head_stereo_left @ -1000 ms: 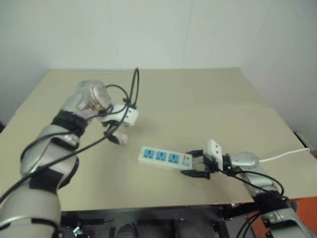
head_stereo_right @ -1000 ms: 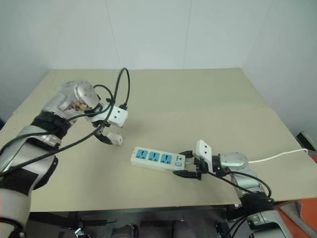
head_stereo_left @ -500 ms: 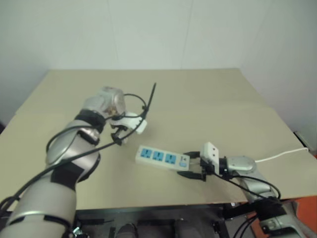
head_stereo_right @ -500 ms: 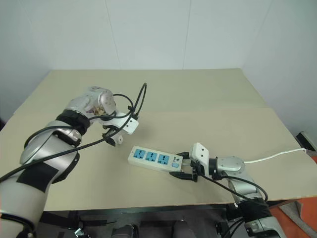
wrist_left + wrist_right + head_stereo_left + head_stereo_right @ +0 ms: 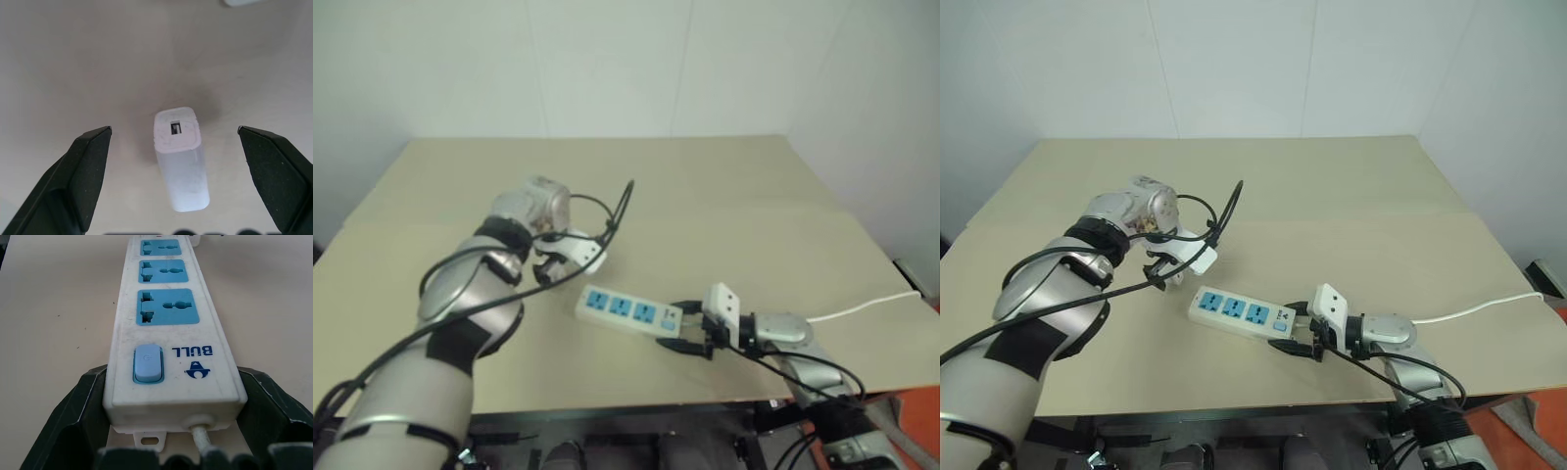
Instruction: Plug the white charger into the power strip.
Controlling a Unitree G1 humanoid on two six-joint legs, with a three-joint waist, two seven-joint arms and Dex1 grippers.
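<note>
Glossy plastic power strip (image 5: 168, 323)

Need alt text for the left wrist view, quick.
The white charger lies on the beige table, centred between the left gripper's open jaws, untouched by either. Its end face shows a small port.

- Left arm (image 5: 1058, 294): silver-grey rounded shells, black bands, loose black cables looping past the wrist.
- Right arm (image 5: 1396, 338): silver-grey, black cables alongside.
- Each gripper carries a white boxy module and two black wedge-shaped fingers (image 5: 83, 166).
</note>
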